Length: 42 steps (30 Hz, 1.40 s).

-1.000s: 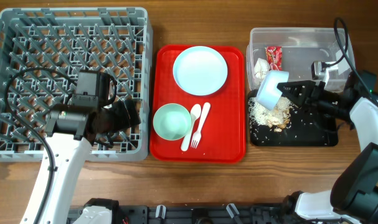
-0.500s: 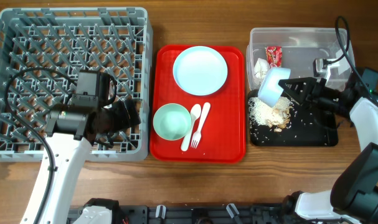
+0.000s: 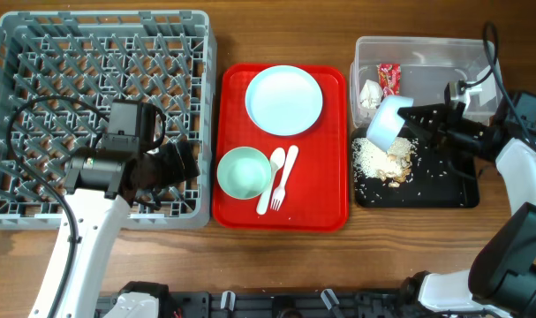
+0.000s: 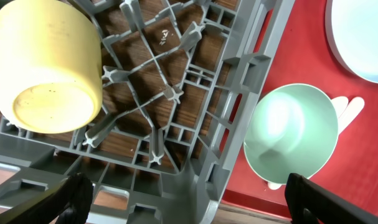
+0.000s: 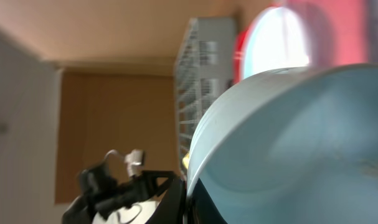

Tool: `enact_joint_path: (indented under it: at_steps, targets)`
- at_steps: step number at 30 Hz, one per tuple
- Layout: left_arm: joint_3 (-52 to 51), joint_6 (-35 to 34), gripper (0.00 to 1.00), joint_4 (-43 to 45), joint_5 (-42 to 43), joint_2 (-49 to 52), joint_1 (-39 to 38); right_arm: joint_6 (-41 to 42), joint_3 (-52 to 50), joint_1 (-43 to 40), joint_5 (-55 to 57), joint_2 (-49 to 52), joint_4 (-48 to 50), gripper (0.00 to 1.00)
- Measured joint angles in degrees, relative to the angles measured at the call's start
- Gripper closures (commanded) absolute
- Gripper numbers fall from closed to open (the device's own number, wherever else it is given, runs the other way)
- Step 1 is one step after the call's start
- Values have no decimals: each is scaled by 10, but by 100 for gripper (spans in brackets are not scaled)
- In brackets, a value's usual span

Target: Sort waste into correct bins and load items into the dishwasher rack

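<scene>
Our right gripper [image 3: 411, 122] is clamped on the rim of a pale blue bowl [image 3: 387, 124], which is tipped on its side above the food scraps [image 3: 378, 159] in the black tray [image 3: 457, 196]. Up close the bowl blurs, its rim pinched between our fingertips. Farther off, our left gripper [image 3: 175, 166] hangs spread wide over the rack [image 3: 38, 53], near the yellow cup [image 4: 48, 65].

Matt plastic rack [image 3: 100, 18], glossy red tray [image 3: 325, 190], smooth blue bowl [image 3: 385, 125], wooden table [image 3: 276, 261].

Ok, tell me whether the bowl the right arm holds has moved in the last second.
Yes, slightly: the pale blue bowl has shifted up the overhead view, toward the clear tub.
</scene>
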Motion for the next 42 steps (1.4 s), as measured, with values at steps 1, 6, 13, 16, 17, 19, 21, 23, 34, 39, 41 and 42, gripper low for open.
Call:
enact_joint_path:
  at_steps: [1,6,13,16,17,19,21,23,34,39,41,42]
  targets:
    - [0,0,0,0,0,0,0,-2,0,0,-21,0,11,96]
    - [0,0,0,0,0,0,0,-2,0,0,-71,0,21,96]
    - [0,0,0,0,0,0,0,-2,0,0,-76,0,21,96]
    - [0,0,0,0,0,0,0,-2,0,0,-74,0,21,96]
    - [0,0,0,0,0,0,0,-2,0,0,-69,0,21,96]
    - [0,0,0,0,0,0,0,-2,0,2,-40,0,15,96]
    - [0,0,0,0,0,0,0,-2,0,17,10,0,4,96]
    - [0,0,0,0,0,0,0,-3,0,38,45,0,3,95]
    - [0,0,0,9,0,0,0,-38,83,346,400,-93,1,96]
    - [0,0,0,12,0,0,0,-115,92,468,574,-92,24,96]
    - [0,0,0,14,0,0,0,-143,92,499,637,-92,48,96]
    - [0,0,0,15,0,0,0,-154,93,511,664,-91,66,96]
